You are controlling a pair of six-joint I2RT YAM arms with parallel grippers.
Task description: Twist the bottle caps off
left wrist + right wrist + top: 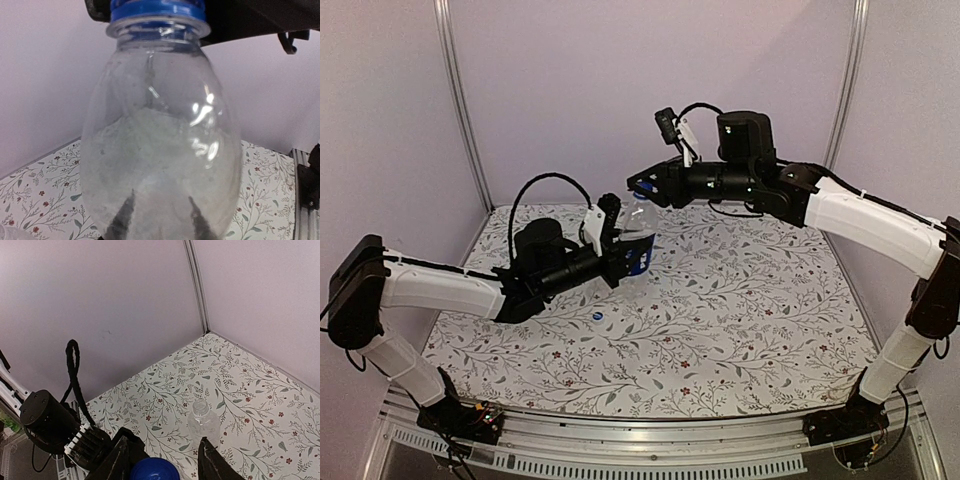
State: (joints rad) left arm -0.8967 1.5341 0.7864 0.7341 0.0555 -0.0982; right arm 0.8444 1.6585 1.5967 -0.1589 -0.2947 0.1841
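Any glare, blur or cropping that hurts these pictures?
Left wrist view: the bottle fills the frame, slightly soft, white glare spots on its side, its cap cut by the top edge. Right wrist view: fairly sharp, evenly lit, the cap cropped at the bottom. Top view: soft even light, no hard shadows.

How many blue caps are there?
2. One blue cap tops the bottle in the left gripper; the loose cap lies on the table. The arms might hide more.
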